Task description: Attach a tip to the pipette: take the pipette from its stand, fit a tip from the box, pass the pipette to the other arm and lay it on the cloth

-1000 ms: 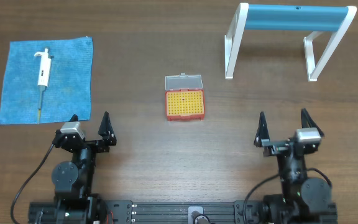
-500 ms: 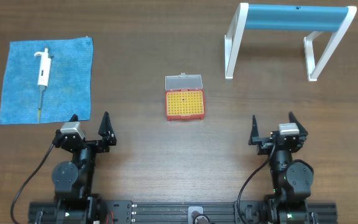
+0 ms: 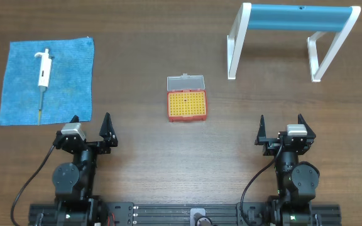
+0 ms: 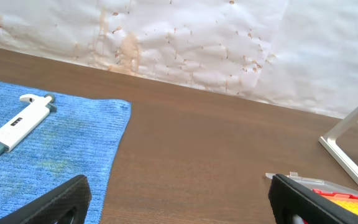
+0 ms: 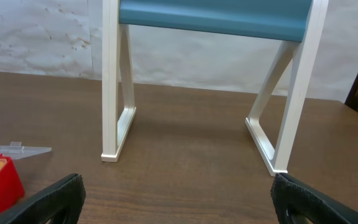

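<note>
I see the pipette (image 3: 43, 72) on the cloth (image 3: 74, 81) by the counter's left edge, tip toward the near edge. It is closest to my left fingers (image 3: 107, 127). These and the right fingers (image 3: 261, 132) are spread, empty.

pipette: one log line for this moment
pipette: lying on blue cloth | tip box: lid open | left gripper: open | right gripper: open

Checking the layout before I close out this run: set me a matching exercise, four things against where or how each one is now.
Things:
1. pipette
2. tip box
3. stand
4. cloth

Places or states:
A. in the middle, lid open
B. far right, nothing hanging on it
C. lying on the blue fabric
D. far left, spread flat

Pairs: 1-C, 2-A, 3-B, 4-D
</note>
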